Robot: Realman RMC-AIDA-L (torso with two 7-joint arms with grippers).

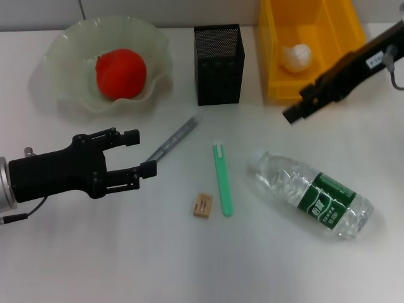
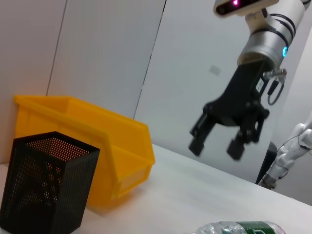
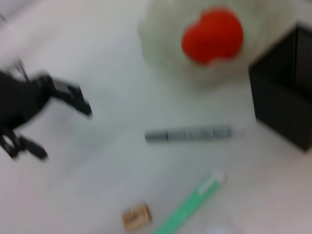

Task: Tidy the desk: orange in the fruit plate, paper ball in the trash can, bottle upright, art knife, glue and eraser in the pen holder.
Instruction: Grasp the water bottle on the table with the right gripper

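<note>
Two tools show in the head view: the left tool (image 1: 140,153) hangs low over the white surface (image 1: 126,252), spread wide and holding nothing, just beside the end of the grey pen-shaped stick (image 1: 173,140); the right tool (image 1: 295,108) hangs by the front edge of the yellow bin (image 1: 271,57), and from here I cannot tell how its fingers stand; the orange (image 1: 120,73) lies in the pale wavy plate (image 1: 63,50), the paper ball (image 1: 297,57) lies in the bin, and the black mesh holder (image 1: 218,64) stands between plate and bin; the green knife (image 1: 222,179) lies flat near the middle, the small tan eraser (image 1: 202,206) just beside its near end, and the clear bottle (image 1: 310,193) with a green label lies on its side to the right; in the left wrist view the right tool (image 2: 214,142) hangs in the air with its two fingers apart and nothing between them, above the surface (image 2: 195,190), with the holder (image 2: 44,183) in front of the bin (image 2: 97,146) and the top of the bottle (image 2: 239,228) at the edge; the right wrist view is blurred, yet it shows the left tool (image 3: 63,122) spread wide, the orange (image 3: 213,35) in the plate (image 3: 161,39), the grey stick (image 3: 189,134), the knife (image 3: 192,207), the eraser (image 3: 136,217) and a corner of the holder (image 3: 285,107).
</note>
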